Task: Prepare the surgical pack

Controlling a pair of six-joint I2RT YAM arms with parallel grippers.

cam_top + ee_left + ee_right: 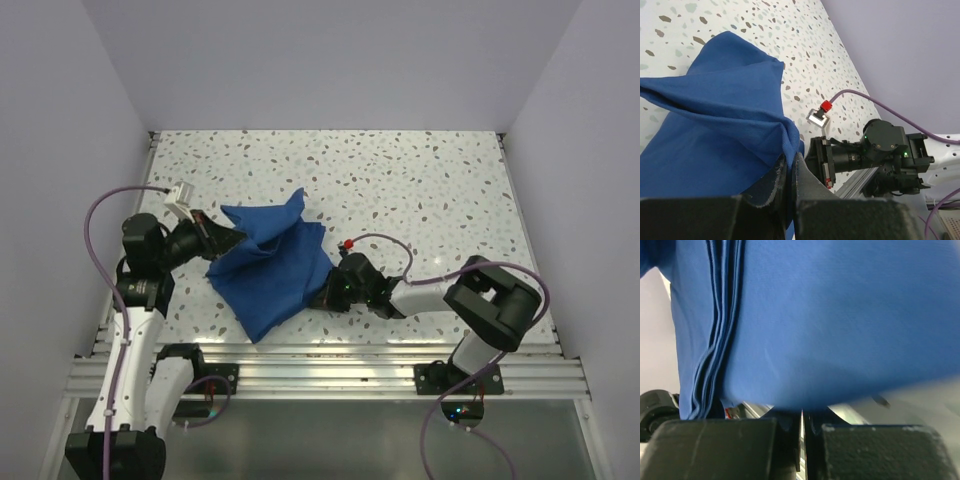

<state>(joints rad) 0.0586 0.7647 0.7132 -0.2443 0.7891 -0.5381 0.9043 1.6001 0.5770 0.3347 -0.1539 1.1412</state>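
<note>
The royal-blue drape (275,265) of the surgical pack lies bunched and folded on the speckled table, left of centre, with a peak pointing to the back. My left gripper (215,240) is shut on its left edge. In the left wrist view a fold of drape (715,125) is pinched between that gripper's (790,162) jaws. My right gripper (328,293) is shut at the drape's right corner. In the right wrist view the drape (830,315) bulges just above this gripper's (802,412) tips, and no cloth shows between them. Tray, instruments, gauze and packet are hidden.
Aluminium rails (330,365) run along the near table edge, just in front of the drape. The right arm's wrist (880,147) sits close to the drape's right side. White walls enclose the table (420,190) on three sides.
</note>
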